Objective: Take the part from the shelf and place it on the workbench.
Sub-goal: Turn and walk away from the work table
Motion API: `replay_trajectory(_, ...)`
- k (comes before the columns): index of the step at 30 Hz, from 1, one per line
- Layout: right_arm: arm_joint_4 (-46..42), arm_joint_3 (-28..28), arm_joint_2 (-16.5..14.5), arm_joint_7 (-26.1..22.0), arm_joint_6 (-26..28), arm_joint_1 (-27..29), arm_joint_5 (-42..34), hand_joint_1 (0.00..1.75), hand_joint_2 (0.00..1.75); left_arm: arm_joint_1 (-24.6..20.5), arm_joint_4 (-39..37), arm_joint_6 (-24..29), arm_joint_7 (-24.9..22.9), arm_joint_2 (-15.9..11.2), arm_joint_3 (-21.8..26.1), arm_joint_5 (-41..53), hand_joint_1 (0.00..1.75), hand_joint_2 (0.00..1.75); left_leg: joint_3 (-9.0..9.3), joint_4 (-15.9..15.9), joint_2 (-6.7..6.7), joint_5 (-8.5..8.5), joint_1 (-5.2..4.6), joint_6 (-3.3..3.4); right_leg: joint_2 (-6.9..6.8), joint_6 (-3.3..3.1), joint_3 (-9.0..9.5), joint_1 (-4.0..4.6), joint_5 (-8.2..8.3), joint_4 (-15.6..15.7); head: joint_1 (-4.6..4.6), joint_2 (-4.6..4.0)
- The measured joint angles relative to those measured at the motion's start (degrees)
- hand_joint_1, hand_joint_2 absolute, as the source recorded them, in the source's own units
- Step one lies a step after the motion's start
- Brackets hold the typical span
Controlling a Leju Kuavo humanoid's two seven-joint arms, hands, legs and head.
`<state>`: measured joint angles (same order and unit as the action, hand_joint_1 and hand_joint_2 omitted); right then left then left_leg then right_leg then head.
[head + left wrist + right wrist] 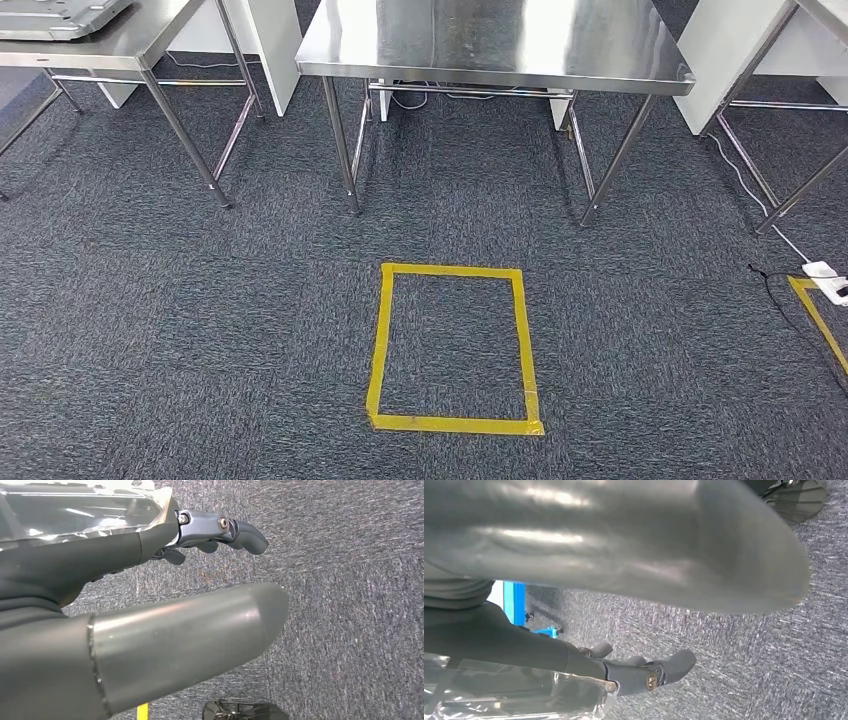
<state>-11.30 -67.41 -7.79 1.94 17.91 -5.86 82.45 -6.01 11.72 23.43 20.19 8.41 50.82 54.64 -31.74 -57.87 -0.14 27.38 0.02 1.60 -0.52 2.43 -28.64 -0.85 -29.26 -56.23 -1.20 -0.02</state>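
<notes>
Under each wrist a robot hand [220,535] [644,672] is open and empty — no readable labels.

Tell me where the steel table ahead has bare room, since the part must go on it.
The middle steel table looks bare across its visible top, from left edge to right edge. The left table is crowded at its near corner by a metal tray. Both hands are open and empty.

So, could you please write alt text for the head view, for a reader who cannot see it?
A steel workbench stands straight ahead on dark grey carpet, and a yellow tape rectangle marks the floor in front of it. A second steel table stands at the left with a metal tray on top. At the right edge lies a white power strip.
</notes>
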Motion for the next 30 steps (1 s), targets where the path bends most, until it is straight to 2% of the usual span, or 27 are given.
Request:
replay_trajectory(9, 0.0, 0.2, 0.0, -0.1, -0.5, 0.0, 1.0, 0.00, 0.00, 0.0, 0.0, 0.0, -0.2, 0.0, 0.0, 0.1, 0.00, 0.00, -0.01, 0.0, 0.00, -0.09, 0.22, -0.13, -0.01, -0.02, -0.09, 0.10, 0.01, -0.1, -0.01, -0.01)
replay_trajectory(12, 0.0, 0.5, 0.0, -0.1, -0.5, 0.0, 1.2, 0.00, 0.00, 0.1, 0.0, 0.1, -0.3, -0.1, 0.0, 0.0, 0.00, 0.00, -0.21, -0.1, -0.06, -0.08, 0.10, 0.34, -0.06, 0.43, 0.20, -0.33, 0.32, 0.2, -0.04, -0.01)
replay_trajectory(14, 0.0, 0.9, 0.0, -0.1, -0.5, -0.1, 1.5, 0.00, 0.00, 0.1, 0.0, 0.1, -0.2, 0.0, 0.0, -0.1, 0.00, 0.00, -0.05, 0.8, -0.08, -0.73, 0.51, 0.87, -0.08, 0.58, -0.03, -0.32, -0.21, -0.5, -0.04, 0.00)
replay_trajectory(16, 0.0, 1.2, 0.1, -0.1, -0.6, 0.0, 1.6, 0.00, 0.00, 0.1, 0.0, 0.2, -0.2, 0.0, 0.0, -0.2, 0.00, 0.00, 0.04, 1.7, -0.15, -1.43, 0.98, 1.23, 0.05, 0.20, -2.30, -0.28, -2.79, -5.0, 0.18, -0.01)
replay_trajectory(18, 0.0, 1.4, 0.1, 0.0, -0.8, 0.0, 1.7, 0.00, 0.00, 0.2, 0.0, 0.2, -0.2, 0.1, 0.0, -0.4, 0.00, 0.00, -0.37, 1.8, -0.44, -1.67, 1.04, 1.16, 0.19, 0.06, -6.01, -0.46, -6.13, -12.6, 0.38, -0.02)
replay_trajectory(19, 0.0, 1.5, 0.1, 0.1, -0.9, 0.0, 1.7, 0.00, 0.00, 0.3, 0.0, 0.2, -0.2, 0.1, 0.0, -0.4, 0.00, 0.00, -0.56, 1.7, -0.68, -1.78, 1.09, 0.98, 0.21, 0.31, -7.25, -0.61, -6.98, -15.4, 0.38, -0.02)
replay_trajectory(20, 0.0, 1.5, 0.2, 0.1, -1.1, 0.1, 1.8, 0.00, 0.00, 0.4, 0.0, 0.2, -0.2, 0.1, 0.1, -0.5, 0.00, 0.00, -0.73, 1.7, -1.01, -1.91, 1.22, 0.73, 0.22, 0.86, -7.42, -0.83, -6.90, -16.0, 0.36, -0.01)
replay_trajectory(21, 0.0, 1.6, 0.2, 0.2, -1.2, 0.1, 1.8, 0.00, 0.00, 0.5, 0.0, 0.2, -0.1, 0.1, 0.1, -0.5, 0.00, 0.00, -0.85, 1.6, -1.43, -2.01, 1.44, 0.40, 0.28, 1.60, -6.34, -1.13, -5.85, -14.2, 0.37, -0.01)
replay_trajectory(23, 0.0, 1.8, 0.2, 0.2, -1.4, 0.0, 1.8, 0.00, 0.00, 0.6, 0.0, 0.2, 0.0, 0.1, 0.1, -0.5, 0.00, 0.00, -1.16, 1.1, -2.46, -2.07, 1.94, -0.59, 1.24, 3.08, -2.15, -1.75, -2.87, -6.4, 0.49, 0.00)
replay_trajectory(24, 0.1, 1.9, 0.2, 0.2, -1.5, 0.0, 1.8, 0.00, 0.00, 0.6, 0.0, 0.3, 0.0, 0.1, 0.1, -0.5, 0.00, 0.00, -1.38, 0.7, -2.94, -2.00, 2.02, -1.19, 1.84, 3.17, -0.65, -1.85, -1.88, -3.2, 0.65, 0.00)
replay_trajectory(25, 0.1, 1.9, 0.1, 0.2, -1.6, 0.0, 1.9, 0.00, 0.00, 0.6, 0.0, 0.5, 0.1, 0.1, 0.1, -0.5, 0.00, 0.00, -1.59, 0.5, -3.37, -2.03, 2.00, -1.70, 2.30, 2.78, 0.09, -1.83, -1.42, -1.5, 0.74, -0.01)
replay_trajectory(26, 0.1, 2.0, 0.1, 0.2, -1.7, 0.0, 1.9, 0.00, 0.00, 0.6, 0.0, 0.7, 0.1, 0.0, 0.1, -0.4, 0.00, 0.00, -1.75, 0.4, -3.71, -2.13, 1.90, -2.12, 2.47, 2.03, 0.07, -1.62, -1.43, -1.3, 0.81, -0.01)
replay_trajectory(28, 0.2, 2.2, 0.2, 0.3, -1.7, 0.0, 1.9, 0.00, 0.00, 0.9, 0.0, 1.3, 0.2, 0.1, 0.1, -0.3, 0.00, 0.00, -1.97, 0.4, -4.03, -2.40, 2.06, -2.57, 1.78, 0.61, -0.11, -1.57, -1.15, -1.6, 0.65, 0.00)
replay_trajectory(30, 0.2, 2.6, 0.2, 0.4, -1.9, 0.0, 1.9, 0.00, 0.00, 1.1, 0.0, 2.2, 0.3, 0.1, 0.1, -0.1, 0.00, 0.00, -3.01, -1.6, -2.61, -0.89, 2.25, -2.70, 1.05, -0.47, -0.21, -1.50, -0.79, -1.7, 0.40, 0.00)
